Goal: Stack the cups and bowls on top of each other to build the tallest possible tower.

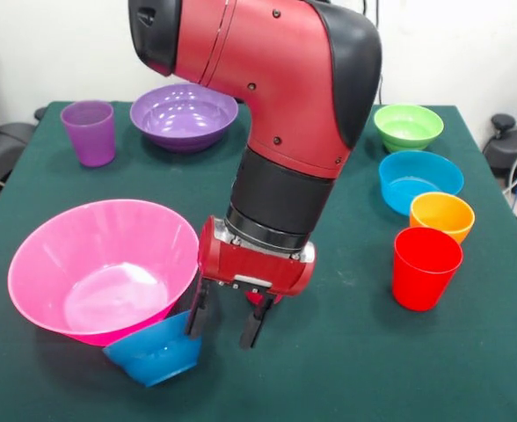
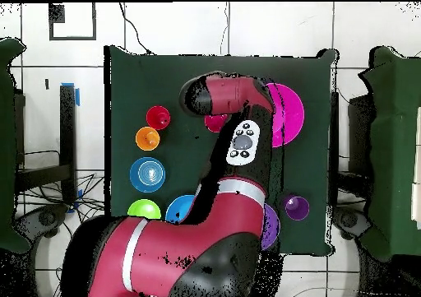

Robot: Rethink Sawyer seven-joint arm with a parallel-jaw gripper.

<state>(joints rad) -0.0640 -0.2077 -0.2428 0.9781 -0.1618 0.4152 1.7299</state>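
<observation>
From the front view I see the huge pink bowl (image 1: 103, 268) at the near left of the green table (image 1: 346, 369), tilted, because its rim rests on a small blue bowl (image 1: 157, 353) that lies partly under it. The pink bowl is empty, and nothing is stacked inside it. The gripper (image 1: 228, 327) hangs just beside the blue bowl with its two fingers spread apart; one finger (image 1: 196, 315) is at the blue bowl's edge, and I cannot tell if it touches. It holds nothing.

At the far left stand the purple cup (image 1: 90, 131) and the purple bowl (image 1: 184, 115), both empty and apart from each other. On the right side are the green bowl (image 1: 408, 127), the cyan bowl (image 1: 420, 180), the orange cup (image 1: 441, 216) and the red cup (image 1: 426, 267) in a row, each close to the next. I read no writing on any of them.

In the overhead view the arm (image 2: 234, 170) covers much of the table, and another blue bowl (image 2: 148, 174) shows.
</observation>
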